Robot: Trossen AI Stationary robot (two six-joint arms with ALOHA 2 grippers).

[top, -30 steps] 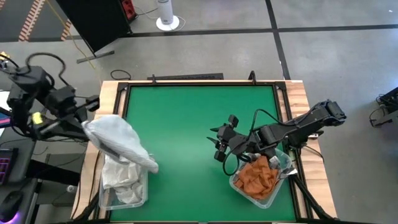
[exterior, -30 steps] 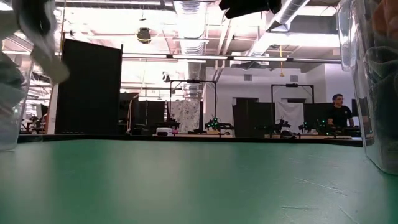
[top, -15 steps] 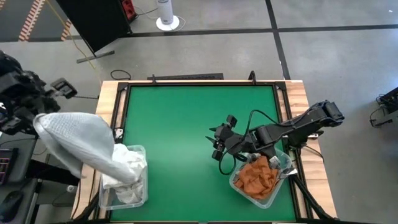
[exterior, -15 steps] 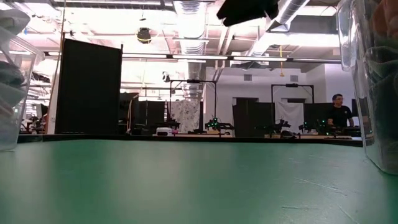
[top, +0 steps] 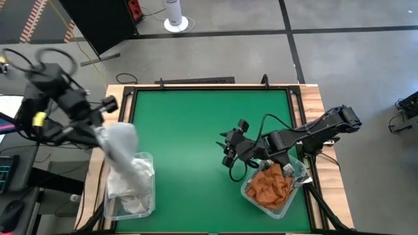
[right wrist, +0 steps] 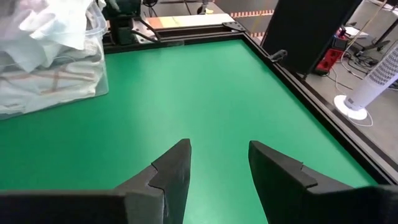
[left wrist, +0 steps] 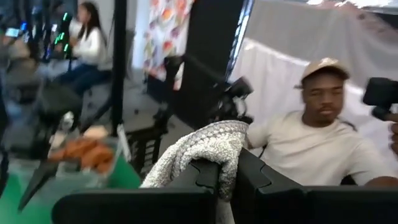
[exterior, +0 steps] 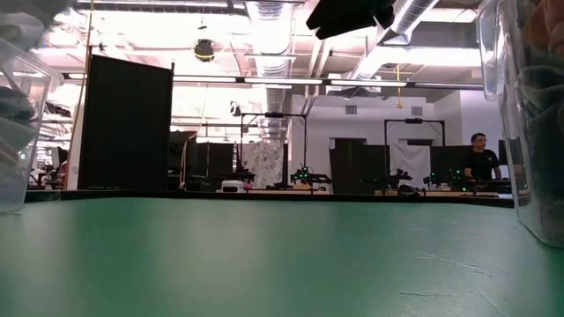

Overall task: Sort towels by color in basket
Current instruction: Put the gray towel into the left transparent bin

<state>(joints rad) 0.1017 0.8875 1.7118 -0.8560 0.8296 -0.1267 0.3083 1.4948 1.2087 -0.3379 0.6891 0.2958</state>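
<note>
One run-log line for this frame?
left gripper: shut on white towel over left bin | right gripper: open, empty, beside orange-towel bin

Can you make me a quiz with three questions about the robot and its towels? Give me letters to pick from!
1. Where are the orange towels?
A. In the bin by the right arm
B. In the middle of the mat
C. On the floor

2. How many clear bins sit on the table?
A. One
B. Two
C. Four

3. What is the left gripper doing?
A. Hanging open
B. Resting in a bin
C. Pinching a pale towel

Answers:
1 A: the orange towels fill the right bin.
2 B: that one and the left bin.
3 C: the left gripper is shut on the pale towel.
</note>
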